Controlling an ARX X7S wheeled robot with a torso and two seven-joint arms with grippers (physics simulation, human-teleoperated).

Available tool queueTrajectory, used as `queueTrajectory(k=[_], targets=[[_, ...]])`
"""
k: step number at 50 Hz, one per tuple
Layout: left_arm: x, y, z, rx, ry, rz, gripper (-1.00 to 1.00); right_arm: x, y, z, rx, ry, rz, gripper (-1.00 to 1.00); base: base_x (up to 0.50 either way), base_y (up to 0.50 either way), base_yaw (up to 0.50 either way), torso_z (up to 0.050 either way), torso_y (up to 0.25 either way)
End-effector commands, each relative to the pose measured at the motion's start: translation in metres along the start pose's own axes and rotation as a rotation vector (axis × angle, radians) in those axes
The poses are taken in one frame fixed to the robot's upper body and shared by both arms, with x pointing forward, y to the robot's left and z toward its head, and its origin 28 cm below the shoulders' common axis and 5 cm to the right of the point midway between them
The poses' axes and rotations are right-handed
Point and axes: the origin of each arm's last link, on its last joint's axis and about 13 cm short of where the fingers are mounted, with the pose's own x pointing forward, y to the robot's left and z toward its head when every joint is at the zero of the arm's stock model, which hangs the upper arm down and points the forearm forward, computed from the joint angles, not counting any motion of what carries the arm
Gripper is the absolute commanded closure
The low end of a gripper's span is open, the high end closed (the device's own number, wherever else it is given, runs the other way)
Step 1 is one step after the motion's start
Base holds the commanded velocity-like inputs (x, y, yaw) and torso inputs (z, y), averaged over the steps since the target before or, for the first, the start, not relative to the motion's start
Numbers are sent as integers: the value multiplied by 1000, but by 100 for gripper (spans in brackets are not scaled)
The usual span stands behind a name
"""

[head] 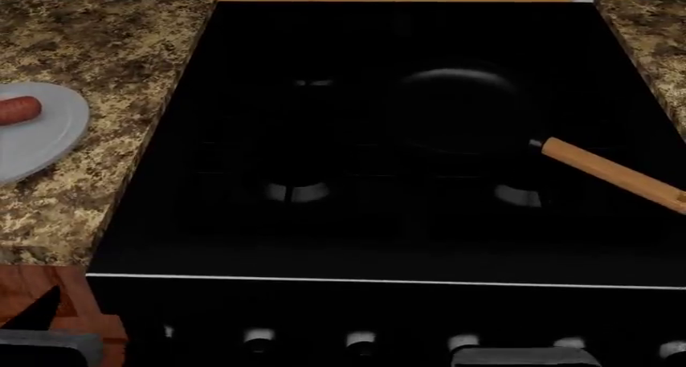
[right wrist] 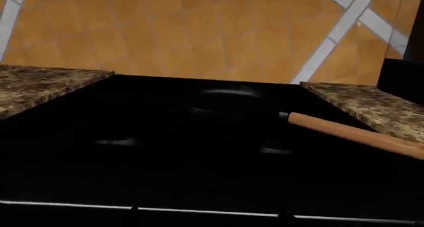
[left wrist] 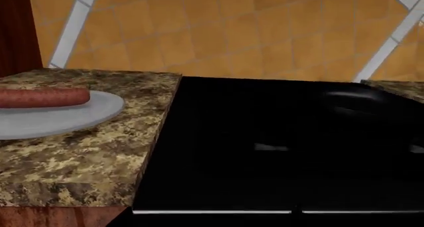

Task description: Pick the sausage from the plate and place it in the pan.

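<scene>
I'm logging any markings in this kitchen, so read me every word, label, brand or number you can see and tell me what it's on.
None: no readable text in any view.
The plate, sausage, pan with its wooden handle, stove and its front knobs all show no markings.

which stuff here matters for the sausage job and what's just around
Job:
reddish-brown cylindrical sausage
round pale grey-white plate
round black frying pan with wooden handle

Just there:
black glossy stovetop
speckled brown granite counter
orange tiled wall
</scene>
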Motion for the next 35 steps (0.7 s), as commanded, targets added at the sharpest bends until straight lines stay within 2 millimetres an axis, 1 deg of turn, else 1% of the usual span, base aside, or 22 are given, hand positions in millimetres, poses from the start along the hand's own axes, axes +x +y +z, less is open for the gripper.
queueTrajectory(k=[1, 4, 6, 8, 9, 10, 12, 15, 21, 24, 25, 28, 31, 35], targets=[[0, -8, 64, 50, -66, -30, -100, 3, -8, 49, -28, -32, 16, -100, 0, 0, 0, 0, 0], [2, -8, 87, 54, -77, -45, -100, 7, -16, 71, -29, -42, 15, -100, 0, 0, 0, 0, 0], [5, -7, 99, 102, -92, -59, -100, 9, -23, 80, -44, -42, 13, -100, 0, 0, 0, 0, 0], [9, -3, 107, 123, -86, -49, -100, 11, -31, 89, -45, -40, 8, -100, 0, 0, 0, 0, 0], [12, 1, 113, 99, -84, -49, -100, 12, -36, 97, -30, -37, 11, -100, 0, 0, 0, 0, 0], [12, 2, 116, 106, -86, -47, -100, 12, -37, 99, -32, -37, 11, -100, 0, 0, 0, 0, 0], [15, 8, 124, 144, -87, -42, -100, 15, -47, 110, -62, -32, 9, -100, 0, 0, 0, 0, 0], [16, 17, 132, 136, -80, -24, -100, 16, -59, 119, -71, -30, -6, -100, 0, 0, 0, 0, 0], [13, 35, 133, 155, -53, 8, -100, 11, -71, 128, -70, -40, -12, -100, 0, 0, 0, 0, 0], [12, 43, 141, 162, -54, 25, -100, 8, -80, 134, -69, -33, -22, -100, 0, 0, 0, 0, 0], [13, 48, 147, 152, -63, 39, -100, 7, -83, 137, -64, -32, -33, -100, 0, 0, 0, 0, 0], [15, 56, 157, 164, -72, 64, -100, 4, -88, 140, -49, -22, -40, -100, 0, 0, 0, 0, 0], [19, 60, 164, 172, -73, 72, -100, -1, -91, 141, -41, 1, -36, -100, 0, 0, 0, 0, 0], [23, 61, 164, 166, -50, 55, -100, -3, -94, 146, -42, 15, -44, -100, 0, 0, 0, 0, 0]])
